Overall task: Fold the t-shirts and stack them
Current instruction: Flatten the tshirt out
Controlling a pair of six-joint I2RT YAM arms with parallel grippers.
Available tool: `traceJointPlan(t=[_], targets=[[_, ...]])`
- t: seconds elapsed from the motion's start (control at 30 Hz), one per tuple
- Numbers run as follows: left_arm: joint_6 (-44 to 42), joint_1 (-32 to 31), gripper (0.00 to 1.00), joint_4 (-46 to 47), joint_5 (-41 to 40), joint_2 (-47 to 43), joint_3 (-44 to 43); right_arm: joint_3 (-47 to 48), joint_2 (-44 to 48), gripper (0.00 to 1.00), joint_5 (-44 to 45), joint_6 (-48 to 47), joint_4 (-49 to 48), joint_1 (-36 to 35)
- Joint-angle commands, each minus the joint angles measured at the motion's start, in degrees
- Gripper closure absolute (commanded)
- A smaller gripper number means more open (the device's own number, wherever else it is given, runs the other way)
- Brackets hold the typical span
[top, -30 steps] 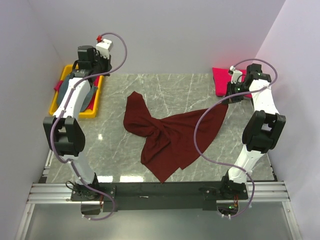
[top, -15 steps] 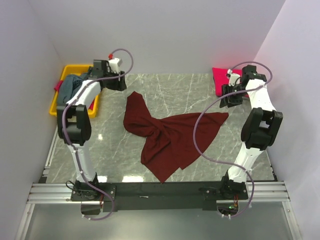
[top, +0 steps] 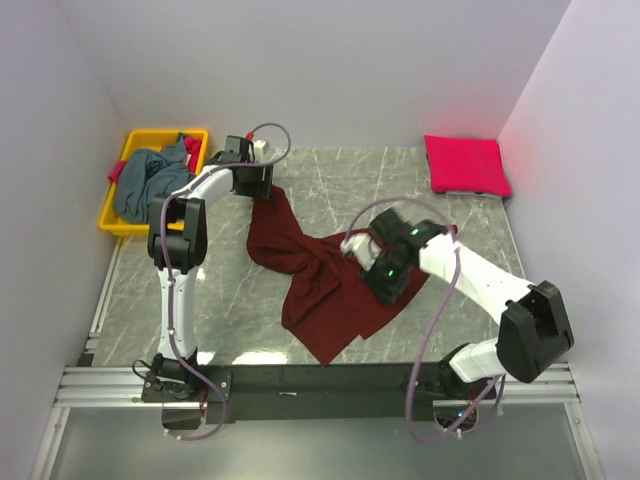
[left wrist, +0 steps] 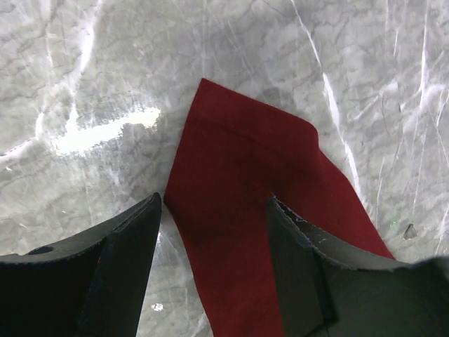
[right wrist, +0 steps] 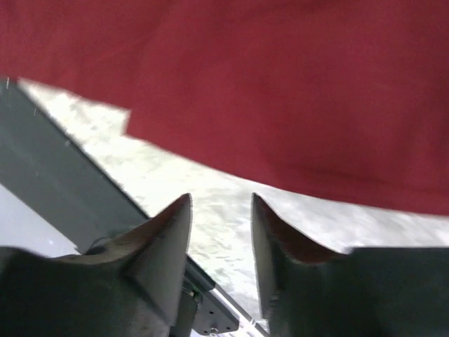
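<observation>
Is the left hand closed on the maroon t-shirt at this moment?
No, the left hand is open, its jaws standing apart on either side of a strip of the maroon t-shirt.

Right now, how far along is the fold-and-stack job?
Done: the pink-red shirt lies folded at the far right corner. In hand: the maroon shirt sprawls crumpled mid-table. The left gripper hangs open over its far corner and the right gripper open over its right side; neither is gripping. Left: the grey-blue shirt sits heaped in the yellow bin, and nothing is stacked.
</observation>
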State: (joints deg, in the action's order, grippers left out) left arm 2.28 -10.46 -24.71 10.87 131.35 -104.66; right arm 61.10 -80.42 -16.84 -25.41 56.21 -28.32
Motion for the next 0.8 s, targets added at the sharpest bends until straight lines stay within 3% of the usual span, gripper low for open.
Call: traceJointPlan(t=[0.0, 0.13, 0.3, 0.77], targets=[[1.6, 0.3, 0.33, 0.1, -0.7, -0.4, -1.5, -4.2, 2.3, 0.57, 4.4, 1.5, -3.6, -8.8], [1.5, 0.1, 0.33, -0.2, -0.5, -0.9, -0.7, -5.2, -0.4, 0.66, 5.6, 4.5, -4.8, -20.4], [0.8, 0.0, 0.33, -0.1, -0.9, -2.2, 1.0, -3.5, -5.8, 0.64, 5.0, 6.9, -3.7, -27.4], [0.8, 0.0, 0.32, 1.4, -0.5, -3.4, 2.6, -5.4, -15.3, 0.64, 11.8, 10.8, -7.9, -32.5]])
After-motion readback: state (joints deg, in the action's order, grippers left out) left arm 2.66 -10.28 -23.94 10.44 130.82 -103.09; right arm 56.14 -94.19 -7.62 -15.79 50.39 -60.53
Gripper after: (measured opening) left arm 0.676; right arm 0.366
